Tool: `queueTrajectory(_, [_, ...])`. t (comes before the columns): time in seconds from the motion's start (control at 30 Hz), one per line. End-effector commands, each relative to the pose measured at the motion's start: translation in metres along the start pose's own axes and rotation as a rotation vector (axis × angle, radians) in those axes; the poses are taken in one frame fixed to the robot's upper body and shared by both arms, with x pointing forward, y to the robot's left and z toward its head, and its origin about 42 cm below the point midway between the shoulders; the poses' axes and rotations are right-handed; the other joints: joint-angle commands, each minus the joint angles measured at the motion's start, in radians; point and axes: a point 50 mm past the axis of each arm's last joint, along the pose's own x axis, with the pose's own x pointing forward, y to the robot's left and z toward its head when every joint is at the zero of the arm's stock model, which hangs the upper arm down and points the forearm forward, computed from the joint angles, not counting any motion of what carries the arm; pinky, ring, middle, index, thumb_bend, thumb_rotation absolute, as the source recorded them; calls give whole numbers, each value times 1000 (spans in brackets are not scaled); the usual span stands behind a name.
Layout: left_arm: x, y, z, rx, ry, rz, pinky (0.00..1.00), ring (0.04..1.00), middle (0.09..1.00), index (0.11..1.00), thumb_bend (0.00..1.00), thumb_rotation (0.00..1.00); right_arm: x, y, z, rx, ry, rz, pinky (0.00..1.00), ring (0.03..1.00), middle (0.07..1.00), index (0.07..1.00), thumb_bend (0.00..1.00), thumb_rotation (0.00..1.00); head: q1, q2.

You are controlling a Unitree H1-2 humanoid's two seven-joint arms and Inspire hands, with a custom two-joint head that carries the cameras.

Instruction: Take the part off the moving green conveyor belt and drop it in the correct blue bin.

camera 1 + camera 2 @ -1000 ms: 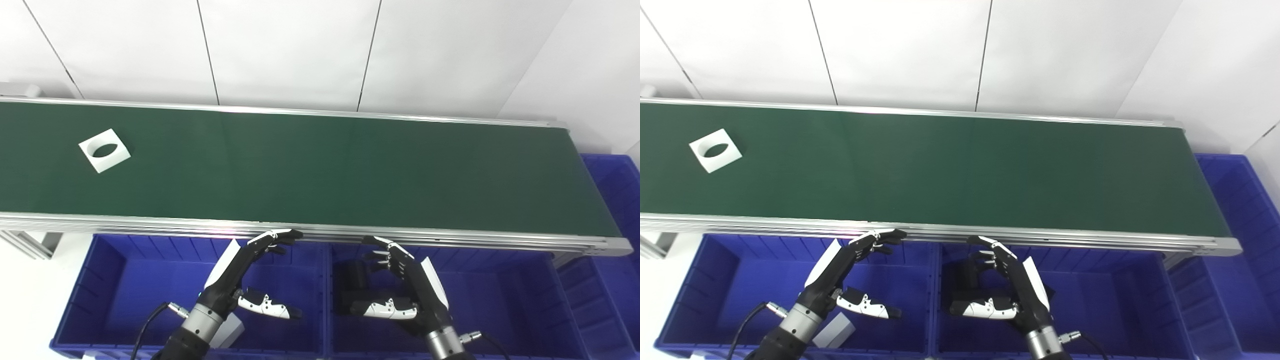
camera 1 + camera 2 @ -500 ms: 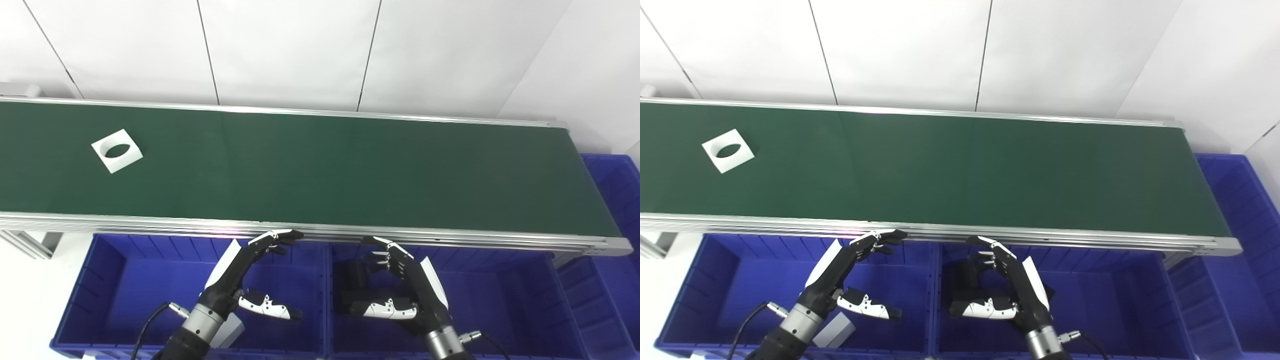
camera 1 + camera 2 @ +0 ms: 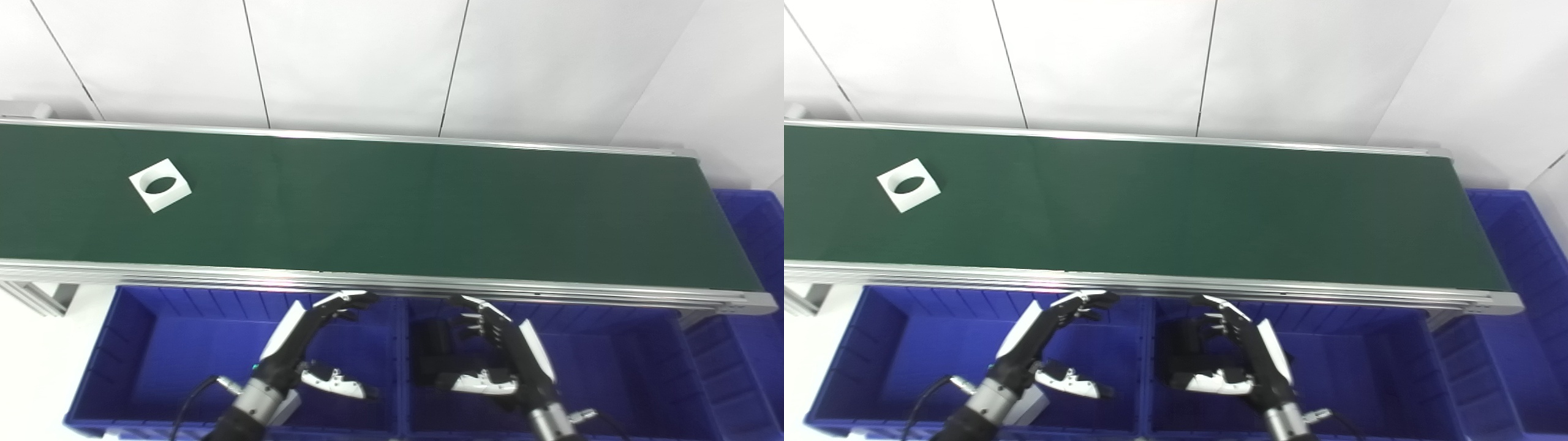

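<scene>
- Green conveyor belt runs across the view, framed by silver aluminium rails on its near and far edges.
- White part: flat square block with an oval through-hole, lying on the belt near the left end, roughly mid-width, turned so its corners point along and across the belt. Nothing touches it.
- Left hand hovers over the left blue bin, below the near rail of the belt; fingers extended and spread, thumb held apart, holding nothing.
- Right hand hovers over the middle blue bin, likewise below the near rail; fingers apart and slightly curled, thumb out to the side, holding nothing.
- Both hands are well apart from the part; palms face each other across the wall between the two bins.
- A small light-grey block lies in the left bin, partly hidden by the left wrist.
- A dark object sits in the middle bin beside the right hand; shape unclear.
- A third blue bin stands past the right end of the belt.
- No readable writing, brand or label seen on belt, bins, part or hands.
</scene>
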Motion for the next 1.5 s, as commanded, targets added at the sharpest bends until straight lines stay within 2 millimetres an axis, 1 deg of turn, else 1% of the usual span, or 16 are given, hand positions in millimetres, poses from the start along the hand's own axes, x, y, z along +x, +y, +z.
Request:
queueTrajectory(0.0, [13, -3, 10, 25, -71, 19, 705, 782, 804, 758, 972, 136, 1, -11, 3, 2, -56, -11, 628, 741, 835, 769, 1000, 321, 48, -23])
queueTrajectory(0.03, [14, -6, 10, 29, -70, 19, 698, 778, 802, 757, 975, 140, 0, -13, 0, -1, -47, -12, 625, 741, 836, 771, 1000, 329, 48, -23])
queueTrajectory(0.07, [16, -10, 9, 29, -68, 19, 695, 776, 801, 757, 976, 142, -1, -16, -3, 1, -35, -13, 623, 742, 837, 772, 1000, 334, 87, -42])
queueTrajectory(0.1, [17, -13, 8, 29, -67, 20, 686, 769, 797, 756, 981, 139, -2, -19, -5, 3, -26, -13, 624, 742, 839, 773, 1000, 330, 94, -45])
queueTrajectory(0.13, [19, -17, 7, 29, -64, 20, 683, 767, 795, 755, 983, 139, -2, -22, -8, 16, -15, -11, 625, 743, 840, 773, 1000, 329, 127, -65])
queueTrajectory(0.17, [20, -19, 7, 30, -62, 21, 676, 762, 793, 756, 989, 133, -3, -24, -10, 26, -8, -10, 629, 740, 841, 770, 1000, 308, 127, -65])
queueTrajectory(0.2, [22, -23, 5, 30, -57, 20, 671, 759, 792, 757, 993, 133, -3, -26, -13, 33, 1, -8, 631, 739, 842, 768, 1000, 297, 160, -85])
queueTrajectory(0.23, [23, -26, 4, 31, -53, 20, 661, 754, 790, 758, 999, 133, -4, -28, -15, 38, 8, -8, 630, 740, 844, 767, 1000, 287, 163, -88])
queueTrajectory(0.3, [26, -31, 1, 34, -46, 19, 659, 753, 791, 758, 1000, 136, -4, -32, -19, 51, 24, -5, 633, 743, 846, 766, 1000, 279, 186, -108])
queueTrajectory(0.47, [31, -38, -1, 43, -42, 21, 640, 745, 796, 758, 1000, 126, -3, -38, -25, 65, 38, -1, 628, 741, 848, 759, 1000, 275, 193, -123])
queueTrajectory(0.63, [33, -41, -4, 37, -32, 22, 651, 755, 802, 760, 1000, 127, -1, -40, -28, 80, 46, -7, 617, 725, 836, 750, 1000, 271, 198, -136])
queueTrajectory(0.93, [33, -40, -8, 31, -21, 21, 662, 761, 803, 759, 1000, 107, 3, -39, -29, 75, 51, -6, 607, 719, 832, 750, 1000, 281, 197, -152])
queueTrajectory(1.17, [30, -38, -8, 32, -23, 17, 661, 760, 804, 759, 1000, 120, 5, -35, -29, 84, 49, -6, 603, 718, 831, 749, 1000, 272, 202, -158])
queueTrajectory(1.3, [29, -36, 2, 39, -69, 10, 655, 759, 806, 762, 1000, 141, 5, -33, -29, 83, 51, -10, 597, 713, 831, 750, 1000, 282, 208, -162])
queueTrajectory(1.47, [26, -34, 36, 25, -197, 1, 645, 755, 808, 772, 999, 149, 7, -30, -32, 94, 57, -6, 592, 711, 834, 752, 1000, 287, 213, -174])
